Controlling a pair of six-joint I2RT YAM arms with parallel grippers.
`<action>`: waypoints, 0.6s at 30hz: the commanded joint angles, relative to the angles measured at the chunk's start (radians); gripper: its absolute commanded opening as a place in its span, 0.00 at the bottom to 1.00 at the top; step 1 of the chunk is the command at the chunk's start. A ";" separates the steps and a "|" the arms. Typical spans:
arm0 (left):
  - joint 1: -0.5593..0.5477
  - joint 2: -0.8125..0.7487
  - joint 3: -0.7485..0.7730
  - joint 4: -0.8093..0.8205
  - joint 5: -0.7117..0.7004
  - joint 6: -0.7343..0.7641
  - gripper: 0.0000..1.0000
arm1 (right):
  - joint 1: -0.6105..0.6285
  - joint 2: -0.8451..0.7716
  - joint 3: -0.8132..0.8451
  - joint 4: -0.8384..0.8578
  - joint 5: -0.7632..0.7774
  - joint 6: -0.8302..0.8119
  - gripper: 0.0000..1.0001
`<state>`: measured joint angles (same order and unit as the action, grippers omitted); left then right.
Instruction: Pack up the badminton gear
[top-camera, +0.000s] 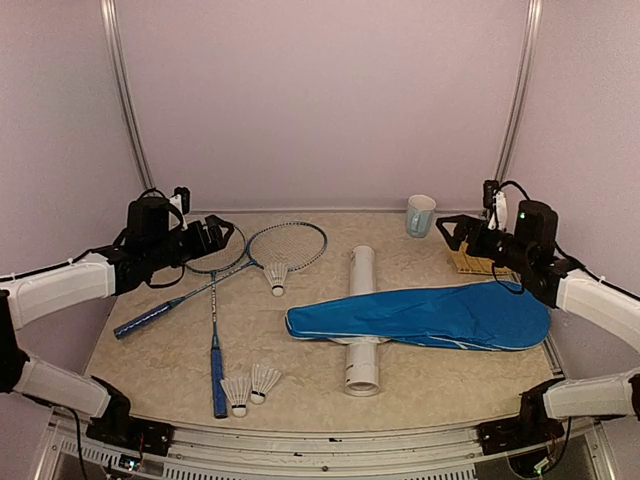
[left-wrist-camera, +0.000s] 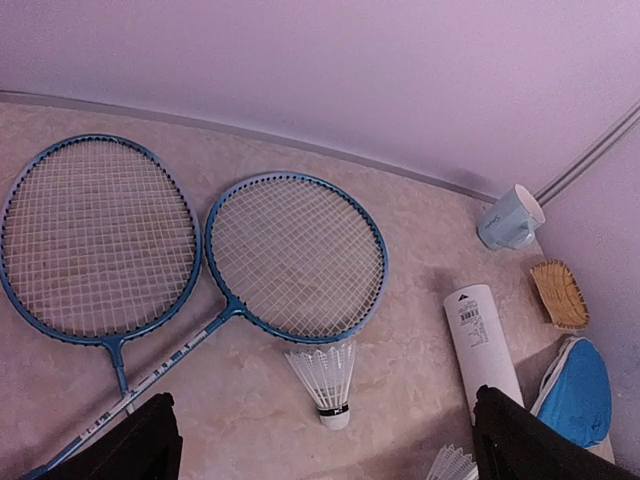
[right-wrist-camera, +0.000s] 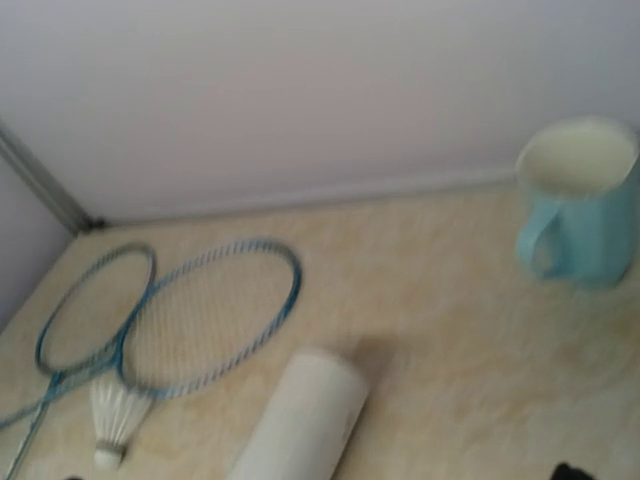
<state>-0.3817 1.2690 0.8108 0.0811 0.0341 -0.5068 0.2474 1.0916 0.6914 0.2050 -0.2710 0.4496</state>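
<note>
Two thin rackets cross at the left, heads (top-camera: 290, 245) (top-camera: 215, 258) at the back, blue handles (top-camera: 218, 375) toward the front. One white shuttlecock (top-camera: 277, 277) lies by the heads, and two more (top-camera: 237, 393) (top-camera: 264, 381) near the front edge. The long white tube (top-camera: 361, 270) lies mid-table under the blue cover (top-camera: 430, 315). My left gripper (top-camera: 215, 238) hovers open above the racket heads (left-wrist-camera: 296, 258), with the shuttlecock (left-wrist-camera: 325, 380) below to its right. My right gripper (top-camera: 450, 232) hangs open at the back right, holding nothing.
A pale blue mug (top-camera: 420, 215) stands at the back by the wall. A straw-coloured basket (top-camera: 468, 262) lies beneath my right gripper, beside the cover's wide end. Walls close the table on three sides. The right wrist view is blurred and shows the mug (right-wrist-camera: 580, 205) and the tube (right-wrist-camera: 300, 420).
</note>
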 joint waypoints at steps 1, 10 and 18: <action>-0.090 0.005 -0.045 0.038 -0.129 0.013 0.99 | 0.074 0.036 0.037 -0.147 0.082 0.030 1.00; -0.203 -0.008 -0.116 0.084 -0.260 0.015 0.99 | 0.249 0.288 0.287 -0.431 0.158 0.107 1.00; -0.238 -0.006 -0.153 0.113 -0.358 -0.004 0.99 | 0.367 0.585 0.550 -0.571 0.204 0.224 1.00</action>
<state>-0.6029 1.2720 0.6735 0.1490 -0.2459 -0.5049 0.5716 1.5673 1.1385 -0.2516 -0.1146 0.5873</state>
